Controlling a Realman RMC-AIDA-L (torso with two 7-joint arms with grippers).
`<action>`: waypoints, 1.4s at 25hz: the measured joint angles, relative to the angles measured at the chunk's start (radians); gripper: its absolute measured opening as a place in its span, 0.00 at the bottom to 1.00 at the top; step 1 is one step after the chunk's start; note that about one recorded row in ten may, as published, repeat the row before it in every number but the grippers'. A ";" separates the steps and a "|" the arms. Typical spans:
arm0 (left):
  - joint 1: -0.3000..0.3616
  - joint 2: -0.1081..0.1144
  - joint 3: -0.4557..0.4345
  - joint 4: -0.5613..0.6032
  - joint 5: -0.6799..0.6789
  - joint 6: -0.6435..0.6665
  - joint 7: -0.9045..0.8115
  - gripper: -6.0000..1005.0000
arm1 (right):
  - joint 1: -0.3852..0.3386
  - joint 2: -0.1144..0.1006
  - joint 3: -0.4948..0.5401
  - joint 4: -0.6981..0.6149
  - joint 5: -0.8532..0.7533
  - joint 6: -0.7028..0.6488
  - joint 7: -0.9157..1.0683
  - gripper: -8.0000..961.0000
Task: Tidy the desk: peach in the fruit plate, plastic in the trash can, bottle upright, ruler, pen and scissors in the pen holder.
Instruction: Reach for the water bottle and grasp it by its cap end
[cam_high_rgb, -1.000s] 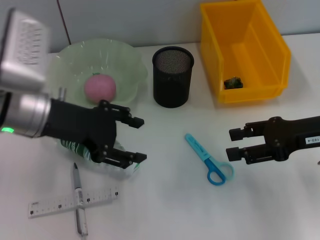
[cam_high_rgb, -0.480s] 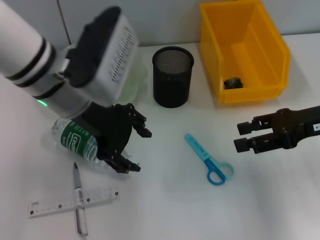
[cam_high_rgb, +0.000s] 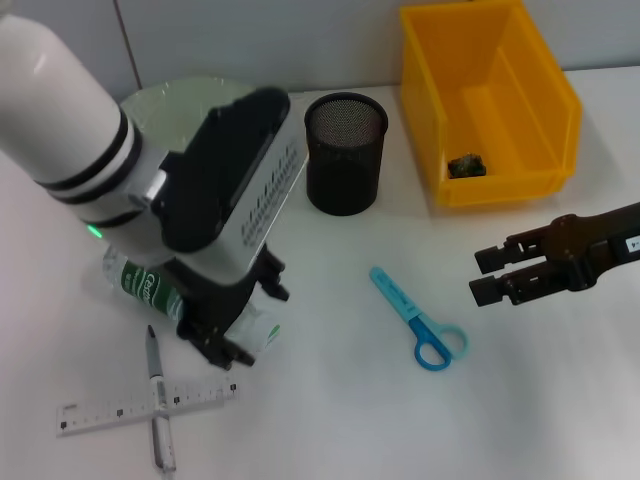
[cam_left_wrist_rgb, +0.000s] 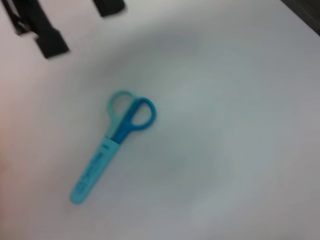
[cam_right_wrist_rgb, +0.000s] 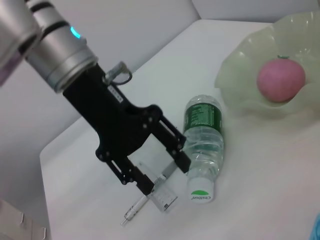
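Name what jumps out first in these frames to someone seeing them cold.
The left arm fills the left of the head view, its left gripper open and reaching down at the bottle, which lies on its side in front of the fruit plate that holds the peach. Mid-desk lie the blue scissors, with the open right gripper hovering to their right. The yellow trash can sits at the back right, beside the black pen holder.

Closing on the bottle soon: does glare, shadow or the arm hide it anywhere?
Head view: the left arm covers the middle of the bottle, only label and cap show; no glare. Right wrist view: bottle whole, evenly lit, beside the open left gripper. Left wrist view: shows the scissors, not the bottle.
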 joint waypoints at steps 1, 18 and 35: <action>0.002 0.002 0.018 -0.002 0.006 -0.003 0.002 0.72 | 0.005 -0.001 0.002 0.003 -0.003 0.000 0.007 0.76; -0.032 -0.002 0.066 -0.081 0.055 -0.074 0.092 0.71 | 0.044 0.001 0.011 0.043 -0.005 0.036 0.045 0.76; -0.066 -0.005 0.132 -0.185 0.041 -0.192 0.106 0.70 | 0.043 0.001 0.011 0.043 -0.007 0.050 0.044 0.76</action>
